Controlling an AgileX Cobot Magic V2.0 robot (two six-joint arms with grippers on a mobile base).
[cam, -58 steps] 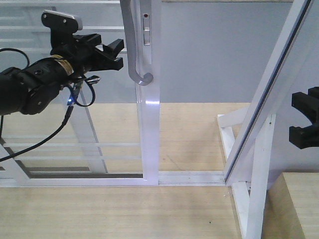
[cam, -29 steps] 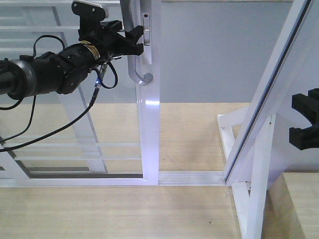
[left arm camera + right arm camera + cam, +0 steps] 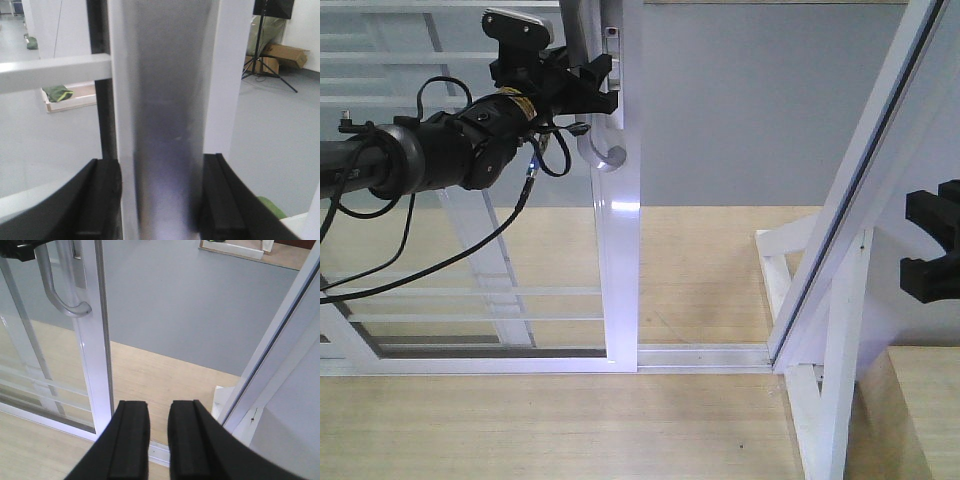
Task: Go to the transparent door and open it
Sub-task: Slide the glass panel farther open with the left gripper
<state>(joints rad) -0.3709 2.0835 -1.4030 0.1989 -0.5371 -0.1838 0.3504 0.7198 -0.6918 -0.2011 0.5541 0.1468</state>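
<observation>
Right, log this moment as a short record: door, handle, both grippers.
door: transparent door, upright in the floor track
handle: pull handle, curved, on the door's stile
left arm: left gripper, jaws around the pull handle, pads look in contact on both sides
right arm: right gripper, jaws parted, empty, away from the door

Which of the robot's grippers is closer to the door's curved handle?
Left: the left gripper straddles the handle; the right gripper sits well away, beside the slanted frame.

Door (image 3: 618, 260) glossy wht metal, handle (image 3: 75, 311) matt silver
</observation>
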